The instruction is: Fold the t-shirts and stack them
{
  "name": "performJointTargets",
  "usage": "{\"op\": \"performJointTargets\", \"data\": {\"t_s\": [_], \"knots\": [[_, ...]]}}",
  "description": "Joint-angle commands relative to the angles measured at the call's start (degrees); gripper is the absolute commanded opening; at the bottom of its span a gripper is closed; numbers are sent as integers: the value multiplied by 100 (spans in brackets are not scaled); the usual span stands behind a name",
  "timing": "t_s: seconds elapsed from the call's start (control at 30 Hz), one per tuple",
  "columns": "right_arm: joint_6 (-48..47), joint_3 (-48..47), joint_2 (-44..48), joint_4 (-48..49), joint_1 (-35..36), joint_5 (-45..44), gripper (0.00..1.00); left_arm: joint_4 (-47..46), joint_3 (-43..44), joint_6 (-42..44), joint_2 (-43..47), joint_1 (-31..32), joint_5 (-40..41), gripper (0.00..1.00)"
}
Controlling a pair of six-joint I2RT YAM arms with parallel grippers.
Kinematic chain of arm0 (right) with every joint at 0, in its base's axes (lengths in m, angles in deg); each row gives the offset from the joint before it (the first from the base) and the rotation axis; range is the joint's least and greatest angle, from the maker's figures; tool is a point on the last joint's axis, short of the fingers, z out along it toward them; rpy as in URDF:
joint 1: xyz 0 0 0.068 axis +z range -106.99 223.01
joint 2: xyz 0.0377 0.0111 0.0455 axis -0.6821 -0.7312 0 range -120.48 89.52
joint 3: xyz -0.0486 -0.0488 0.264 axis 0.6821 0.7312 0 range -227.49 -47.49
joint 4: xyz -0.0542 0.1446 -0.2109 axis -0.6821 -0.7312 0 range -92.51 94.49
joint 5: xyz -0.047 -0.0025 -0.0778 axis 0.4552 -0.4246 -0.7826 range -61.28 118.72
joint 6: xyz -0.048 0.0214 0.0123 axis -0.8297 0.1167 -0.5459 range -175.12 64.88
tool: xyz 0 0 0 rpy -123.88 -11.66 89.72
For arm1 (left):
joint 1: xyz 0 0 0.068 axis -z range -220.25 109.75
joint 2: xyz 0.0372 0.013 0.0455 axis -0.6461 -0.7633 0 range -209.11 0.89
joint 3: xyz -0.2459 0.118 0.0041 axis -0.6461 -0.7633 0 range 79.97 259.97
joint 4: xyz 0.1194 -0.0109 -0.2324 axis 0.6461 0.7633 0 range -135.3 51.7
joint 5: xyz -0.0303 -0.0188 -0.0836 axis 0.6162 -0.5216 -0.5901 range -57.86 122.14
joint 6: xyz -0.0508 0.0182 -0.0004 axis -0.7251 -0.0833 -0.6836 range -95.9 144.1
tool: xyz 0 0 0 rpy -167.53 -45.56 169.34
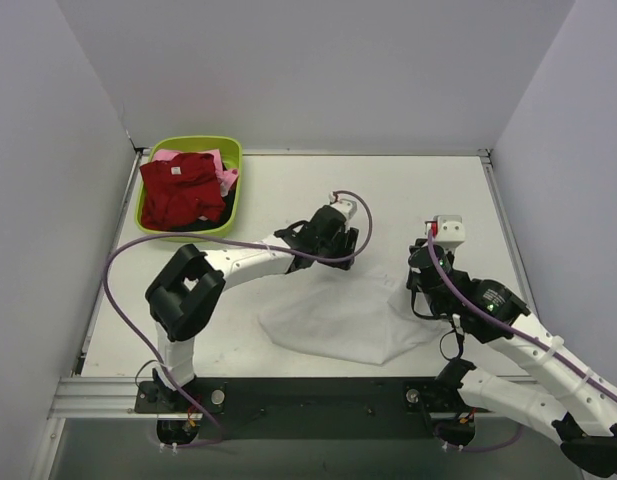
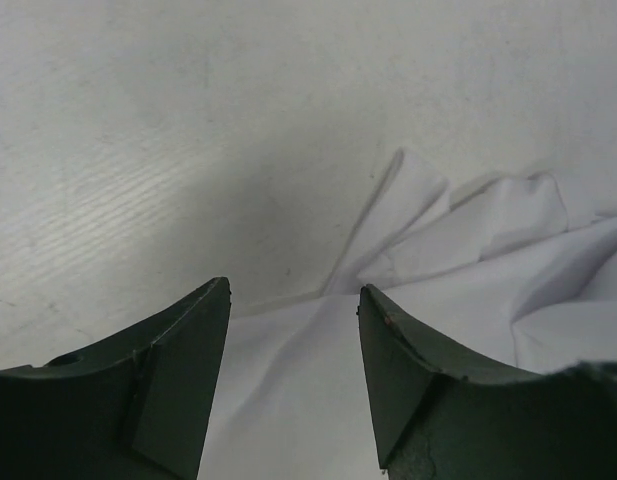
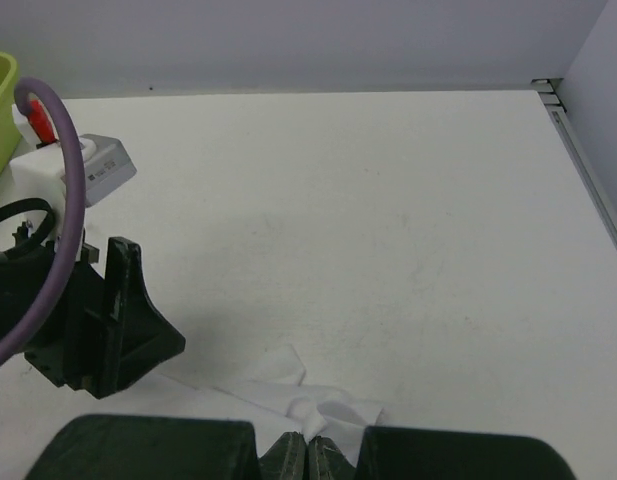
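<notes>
A crumpled white t-shirt (image 1: pixel 338 320) lies on the table in front of both arms. My left gripper (image 1: pixel 333 252) is open just above its far edge; in the left wrist view the white cloth (image 2: pixel 288 400) lies under the gap between the dark fingers (image 2: pixel 178 370). My right gripper (image 1: pixel 420 283) is shut on the shirt's right far corner; the right wrist view shows a pinch of white cloth (image 3: pixel 318 410) between the closed fingertips. A dark red t-shirt (image 1: pixel 180 188) and a pink one (image 1: pixel 228 175) lie bunched in the lime-green basin (image 1: pixel 226 146).
The basin stands at the far left by the left wall. A metal rail (image 1: pixel 508 230) runs along the table's right edge. In the right wrist view the left arm's black wrist and purple cable (image 3: pixel 73 190) are at the left.
</notes>
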Motion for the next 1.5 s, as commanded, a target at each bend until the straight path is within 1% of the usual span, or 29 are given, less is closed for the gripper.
{"op": "performJointTargets", "data": {"t_s": [0.0,0.2,0.43,0.47,0.6,0.7,0.8,0.83,0.9,0.93,1.03,1.13,1.23,1.27,1.33,1.37,1.43,1.47], "knots": [[-91,109,119,47,-65,-20,0,-563,66,-262,-244,182,-445,64],[-56,223,163,-23,-109,15,0,-659,294,-403,-676,315,-849,61],[-30,311,198,-32,-170,32,0,-712,400,-447,-922,438,-946,59],[-21,328,207,-32,-170,59,0,-721,383,-456,-922,438,-954,58],[6,364,189,-32,-188,59,0,-765,295,-482,-870,438,-990,47],[23,381,163,-32,-188,59,0,-782,242,-491,-782,464,-1016,44],[49,399,163,-32,-188,68,0,-782,163,-491,-650,490,-999,30],[50,408,163,-32,-188,68,0,-782,128,-491,-589,508,-999,19],[58,408,163,-32,-197,76,0,-747,110,-500,-562,508,-990,8],[67,408,172,-32,-188,94,0,-747,75,-500,-527,517,-981,0],[93,408,180,-32,-197,120,0,-738,13,-448,-396,508,-823,0],[111,399,216,-32,-197,129,0,-519,109,-255,-176,499,-569,0],[102,390,242,-32,-188,103,0,16,583,70,0,377,-112,0],[85,373,198,-32,-197,77,0,270,732,150,35,219,-41,0],[32,346,76,99,-206,-72,0,491,1207,334,132,17,117,0],[-20,233,-143,169,-267,-108,0,736,1409,387,132,-89,161,0],[-257,-4,-546,397,-355,-134,0,904,1962,588,159,-423,249,0],[-380,-275,-688,494,-529,-117,0,1157,2191,668,133,-511,337,0]]}}
